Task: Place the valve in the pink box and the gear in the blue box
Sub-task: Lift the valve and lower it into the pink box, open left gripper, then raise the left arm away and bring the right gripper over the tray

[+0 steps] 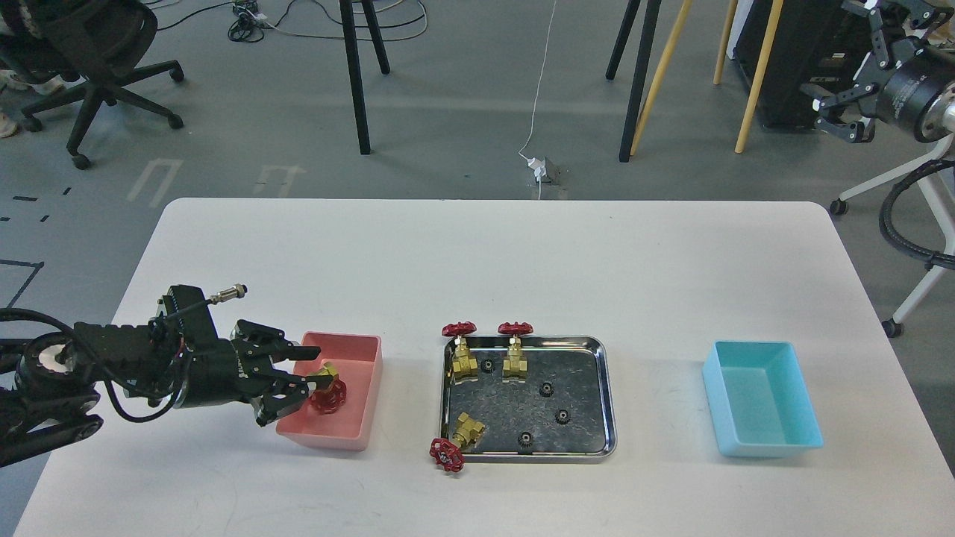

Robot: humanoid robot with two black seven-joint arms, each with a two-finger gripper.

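My left gripper (312, 365) reaches over the left end of the pink box (358, 429), with its jaws open. A brass valve with a red handwheel (327, 391) lies inside the pink box, just past the lower fingertip and free of the fingers. Three more valves are at the steel tray (606, 395): two lying at its back left (462, 352) (515, 353), and one lying over its front left rim (456, 440). Several tiny black gears (547, 388) lie in the tray. The blue box (768, 447) stands empty at the right. My right gripper (839, 108) is raised off the table at the far top right, open and empty.
The white table's right edge (888, 358) runs close to the blue box. Beyond the table are chair and stand legs, cables and a white rolling stand (925, 276) at the right.
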